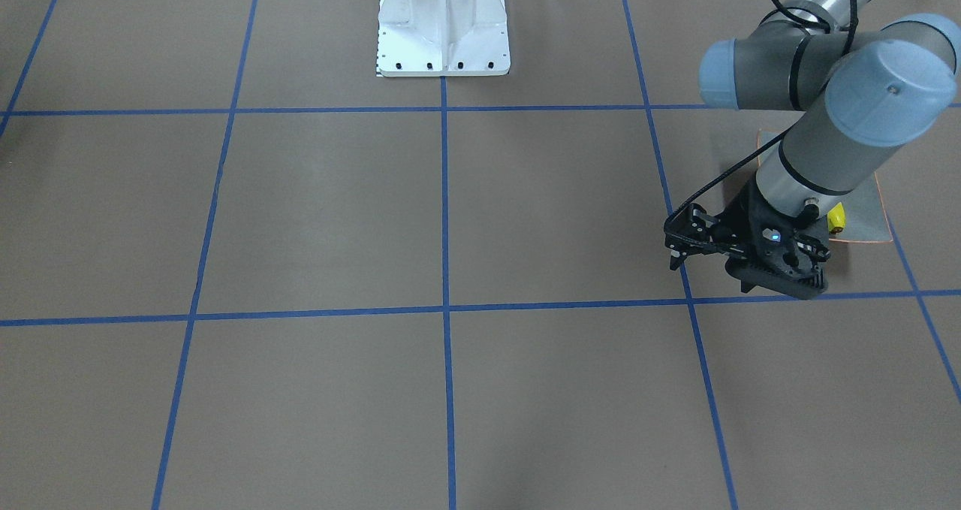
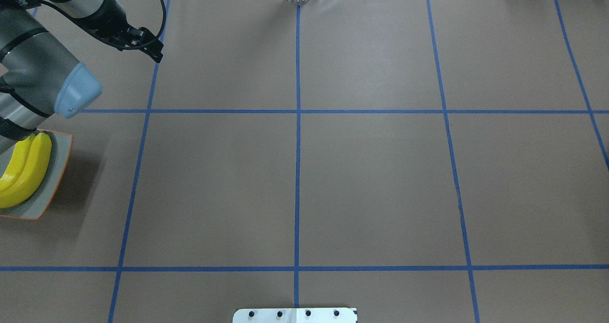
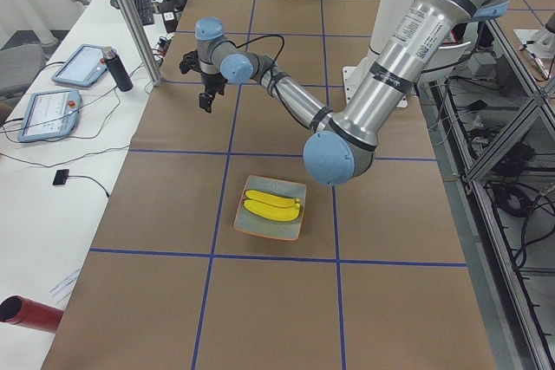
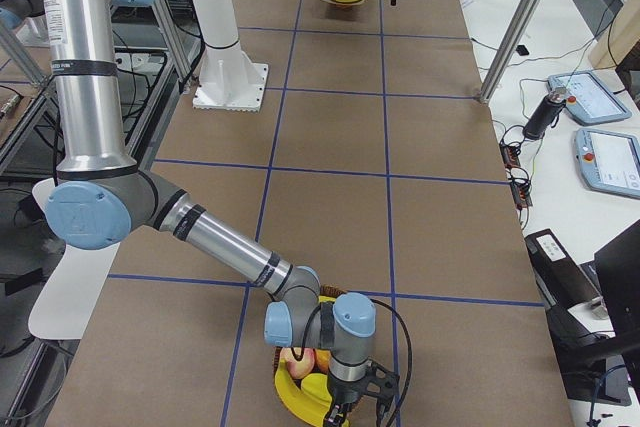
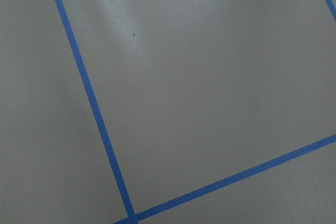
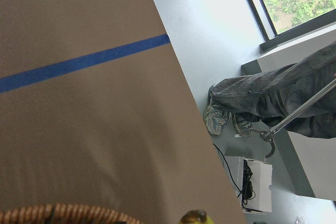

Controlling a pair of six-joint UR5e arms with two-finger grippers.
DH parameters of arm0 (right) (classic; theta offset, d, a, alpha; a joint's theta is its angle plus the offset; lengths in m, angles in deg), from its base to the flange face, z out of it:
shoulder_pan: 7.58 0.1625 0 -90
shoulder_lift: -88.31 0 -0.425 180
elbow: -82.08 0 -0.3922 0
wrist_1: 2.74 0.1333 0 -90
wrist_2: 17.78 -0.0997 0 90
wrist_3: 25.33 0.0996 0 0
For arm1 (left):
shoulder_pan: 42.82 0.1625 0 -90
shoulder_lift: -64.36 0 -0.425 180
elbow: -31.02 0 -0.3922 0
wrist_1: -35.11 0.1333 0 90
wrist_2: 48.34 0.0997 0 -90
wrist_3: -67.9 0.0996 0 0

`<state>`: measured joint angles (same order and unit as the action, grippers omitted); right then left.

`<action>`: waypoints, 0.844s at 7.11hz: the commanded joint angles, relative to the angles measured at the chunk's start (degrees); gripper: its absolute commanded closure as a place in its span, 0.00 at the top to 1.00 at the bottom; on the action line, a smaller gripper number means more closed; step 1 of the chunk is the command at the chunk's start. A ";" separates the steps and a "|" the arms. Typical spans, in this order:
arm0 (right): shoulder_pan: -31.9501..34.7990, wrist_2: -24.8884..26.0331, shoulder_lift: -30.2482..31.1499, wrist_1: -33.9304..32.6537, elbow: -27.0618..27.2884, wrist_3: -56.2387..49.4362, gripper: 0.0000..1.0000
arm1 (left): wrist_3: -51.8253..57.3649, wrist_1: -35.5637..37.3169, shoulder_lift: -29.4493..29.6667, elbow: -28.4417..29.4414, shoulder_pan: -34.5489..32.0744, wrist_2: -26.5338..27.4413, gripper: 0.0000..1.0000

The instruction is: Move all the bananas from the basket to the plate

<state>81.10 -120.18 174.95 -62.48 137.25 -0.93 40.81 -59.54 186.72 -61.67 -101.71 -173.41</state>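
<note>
Two bright-yellow bananas [image 2: 23,171] lie side by side on the grey-green plate [image 2: 53,180] with the orange rim, at the table's left edge. They also show in the exterior left view [image 3: 271,205]. My left gripper [image 2: 151,44] hangs over bare table beyond the plate, empty, and its jaws look open. It also shows in the front-facing view [image 1: 676,247]. My right gripper [image 4: 345,409] is just over the basket [image 6: 58,213], which holds a banana [image 4: 295,397] and an apple [image 4: 300,359]. The right gripper is open; I cannot tell whether it is closing.
The white robot base [image 1: 443,29] stands at the middle of the table's edge. Blue tape lines [image 2: 297,147] divide the brown table into squares. Tablets [image 3: 48,110] and a dark bottle [image 3: 117,69] lie on a side bench. A person's legs [image 6: 273,95] show past the table's edge.
</note>
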 commanded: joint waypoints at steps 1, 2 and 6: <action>0.00 0.00 0.19 0.06 0.20 0.04 0.65 | -0.07 0.00 -0.01 -0.03 0.00 0.00 1.00; 0.00 -0.09 0.28 0.06 0.38 0.04 0.57 | -0.07 0.00 -0.01 -0.03 0.00 -0.09 1.00; 0.00 -0.26 0.28 0.15 0.55 0.12 0.29 | -0.07 0.00 0.07 0.05 0.09 -0.09 1.00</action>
<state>81.13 -120.34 175.23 -62.34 137.68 -0.84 40.75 -59.54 186.71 -61.63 -101.63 -173.50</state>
